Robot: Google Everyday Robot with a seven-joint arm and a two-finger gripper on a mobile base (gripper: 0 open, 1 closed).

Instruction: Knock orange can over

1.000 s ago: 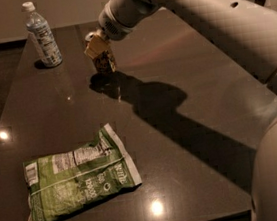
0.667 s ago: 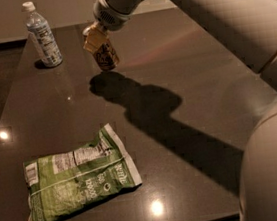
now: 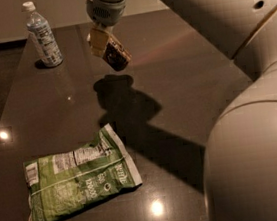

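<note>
The orange can (image 3: 118,57) hangs tilted in the air above the dark table (image 3: 184,76), its shadow lying on the tabletop just below it. My gripper (image 3: 101,41) comes down from the top of the camera view and is shut on the can's upper end, with pale fingers (image 3: 96,39) against it. The can looks dark orange-brown here and touches nothing but the gripper.
A clear water bottle (image 3: 42,34) with a white cap stands upright at the table's far left. A green chip bag (image 3: 76,178) lies flat near the front left. My arm (image 3: 240,34) fills the right side. The table's front edge runs along the bottom.
The gripper has risen with the can, lifting it off the table and tilting it. The can's shadow has come apart from it. The bottle and bag have not moved.
</note>
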